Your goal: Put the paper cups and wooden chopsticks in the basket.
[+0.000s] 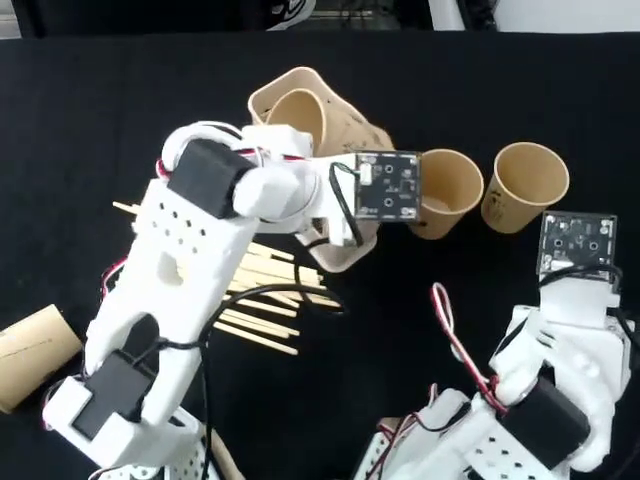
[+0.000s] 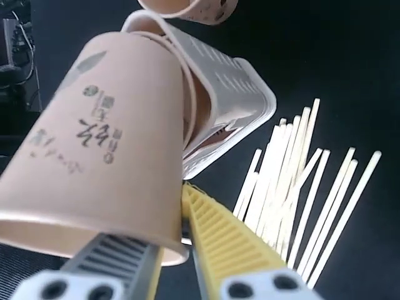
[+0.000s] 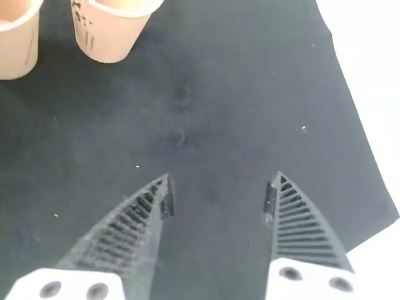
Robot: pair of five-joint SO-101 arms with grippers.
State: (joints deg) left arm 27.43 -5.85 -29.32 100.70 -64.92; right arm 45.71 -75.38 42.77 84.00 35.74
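My left gripper (image 2: 172, 225) is shut on the rim of a paper cup (image 2: 106, 144), which leans against the open end of the cream basket (image 2: 231, 94). In the high view the left arm's wrist (image 1: 388, 185) covers that grip beside the basket (image 1: 268, 98), and a cup mouth (image 1: 300, 118) shows inside it. Wooden chopsticks (image 1: 270, 300) lie scattered on the black cloth next to the basket, also in the left wrist view (image 2: 300, 181). Two upright cups (image 1: 445, 190) (image 1: 525, 185) stand right of the basket. My right gripper (image 3: 222, 181) is open over bare cloth, short of those cups (image 3: 112, 28).
One more paper cup (image 1: 30, 355) lies on its side at the far left. The right arm (image 1: 560, 370) sits at the lower right. The cloth's edge (image 3: 369, 156) runs close beside the right gripper.
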